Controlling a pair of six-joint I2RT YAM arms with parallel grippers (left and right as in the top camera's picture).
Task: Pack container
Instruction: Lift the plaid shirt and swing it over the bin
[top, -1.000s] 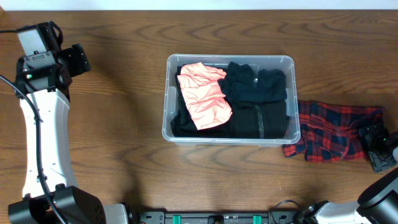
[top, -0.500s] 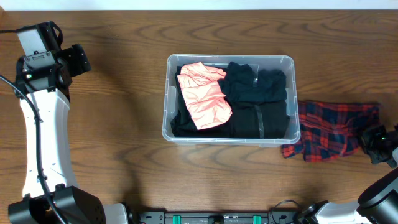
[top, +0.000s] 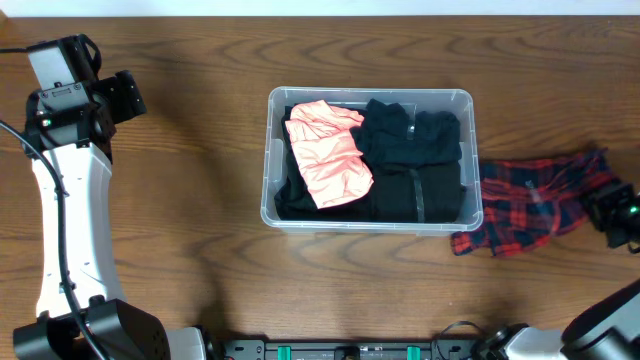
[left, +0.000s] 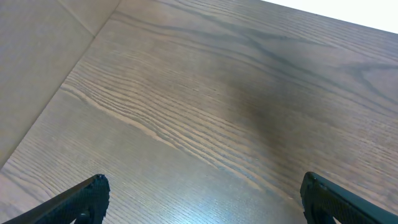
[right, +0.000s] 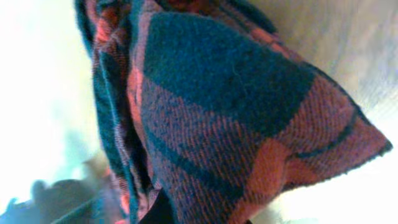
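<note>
The clear container (top: 267, 150) stands mid-table, holding a pink garment (top: 330, 152) at its left and black clothes (top: 415, 165) across the rest. Just right of it, a red-and-dark plaid cloth (top: 525, 200) lies on the wood, its left part touching the container's right wall. My right gripper (top: 608, 205), at the table's right edge, is shut on the cloth's right end, which is raised. In the right wrist view the plaid cloth (right: 230, 106) covers the middle of the frame and hides the fingers. My left gripper (top: 125, 95) hangs open at the far left over bare wood (left: 205, 112).
The left arm's white link (top: 70, 220) runs down the left side of the table. A black bar with green clips (top: 340, 350) lies along the near edge. A pale wall (left: 37, 62) borders the table at the far left.
My right gripper closed on the plaid cloth's right end and drew it up and toward the far side, bunching the cloth. The left arm and the container's contents have not moved.
</note>
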